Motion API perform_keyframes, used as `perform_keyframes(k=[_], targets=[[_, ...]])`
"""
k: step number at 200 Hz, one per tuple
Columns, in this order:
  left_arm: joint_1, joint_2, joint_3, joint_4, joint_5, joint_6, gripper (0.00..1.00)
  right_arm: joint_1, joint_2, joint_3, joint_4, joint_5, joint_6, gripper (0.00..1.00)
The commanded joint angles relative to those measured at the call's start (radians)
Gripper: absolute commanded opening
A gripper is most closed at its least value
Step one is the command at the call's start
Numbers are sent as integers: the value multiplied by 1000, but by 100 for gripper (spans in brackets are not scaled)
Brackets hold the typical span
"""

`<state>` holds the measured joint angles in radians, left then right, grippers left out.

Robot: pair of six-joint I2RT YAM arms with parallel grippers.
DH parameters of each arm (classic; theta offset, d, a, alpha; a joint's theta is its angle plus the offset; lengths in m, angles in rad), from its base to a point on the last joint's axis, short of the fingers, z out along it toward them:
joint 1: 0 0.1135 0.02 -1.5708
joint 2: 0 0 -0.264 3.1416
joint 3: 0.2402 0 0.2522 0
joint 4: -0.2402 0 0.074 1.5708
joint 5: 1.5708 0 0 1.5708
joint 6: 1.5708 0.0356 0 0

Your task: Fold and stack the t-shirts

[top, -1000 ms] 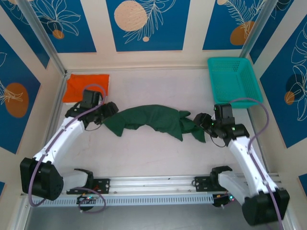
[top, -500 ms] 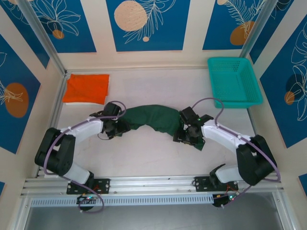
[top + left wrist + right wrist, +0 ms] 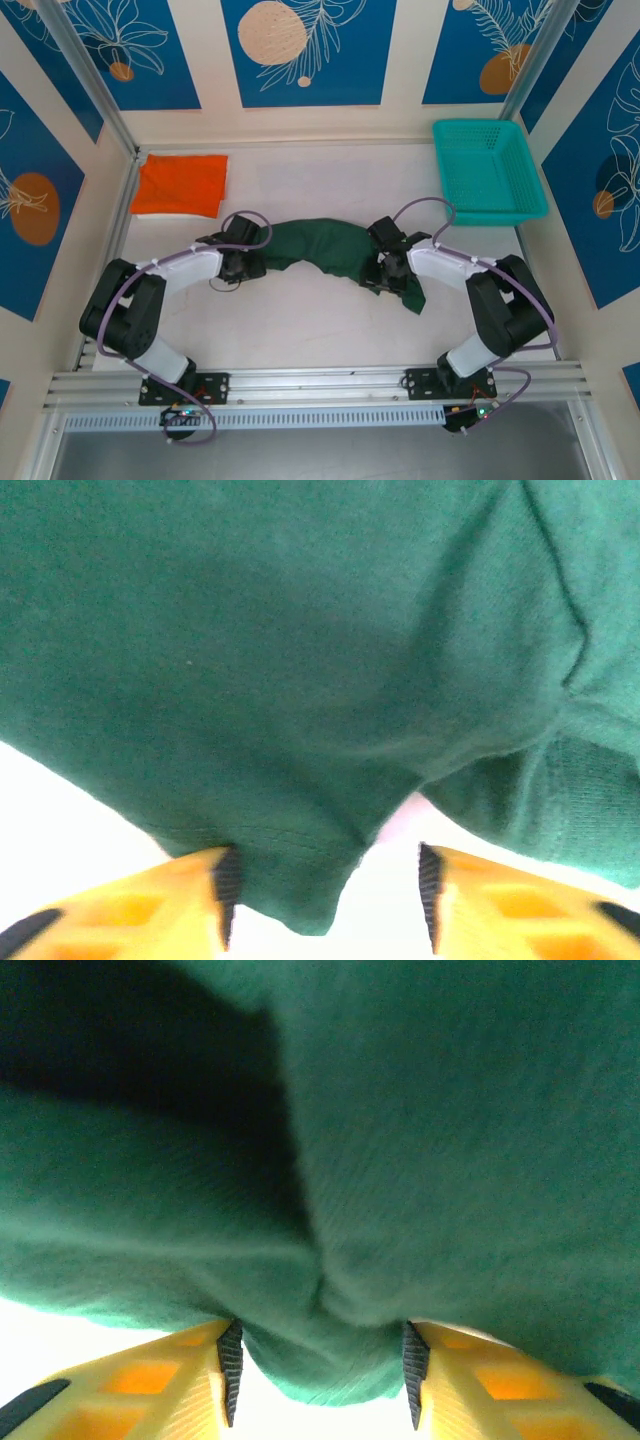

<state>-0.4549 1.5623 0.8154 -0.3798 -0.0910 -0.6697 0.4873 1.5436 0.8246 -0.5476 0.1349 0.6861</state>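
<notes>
Green shirt (image 3: 320, 248): slumped in a rumpled arc in the middle of the table (image 3: 320, 330), both ends drooping toward the near edge. Nowhere near flat.
Feel: soft, light and floppy. I'd expect it to sag and bunch anywhere you aren't holding it, and it probably won't slip much on ribbed pads.
Where to grab: the hems or shoulder seams at the two ends, as few layers as you can get. A fat wad will likely fold lumpy.
Left gripper (image 3: 243, 262): at the shirt's left end. In the wrist view a hem corner sits between the jaws with daylight beside one pad, so it's around the cloth, not pinching it.
Right gripper (image 3: 385, 268): at the right end. A bulge of cloth fills the gap pad to pad, but it's still closing, not yet clamped on the shirt.
Orange shirt (image 3: 182, 185): folded in the far left corner by the wall, well apart from the green one. That's your stack spot, I reckon.
Basket (image 3: 441, 170): far right corner, steer clear.
Room: bare table on both sides of the shirt to spread it. Mind the near rail (image 3: 320, 380).
</notes>
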Motion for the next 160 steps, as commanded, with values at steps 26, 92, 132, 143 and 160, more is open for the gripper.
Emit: perform_keyframes(k=[26,92,132,143,160], targets=[[-14,37,-14,33,-21,29,18,-37,30,10,22,15,2,35],[-38,-140,-15,-19,-50,4,0,-37,-39,-17,46,-48,-17,5],[-49,-416,40,-127,-81,-2,0,-33,-278,-33,35,-215,-13,2],[-48,-488,73,-158,-103,7,0,-35,-362,-14,16,-246,-10,1],[-47,-582,141,-197,-138,27,0,-39,-479,40,-19,-266,-4,0]])
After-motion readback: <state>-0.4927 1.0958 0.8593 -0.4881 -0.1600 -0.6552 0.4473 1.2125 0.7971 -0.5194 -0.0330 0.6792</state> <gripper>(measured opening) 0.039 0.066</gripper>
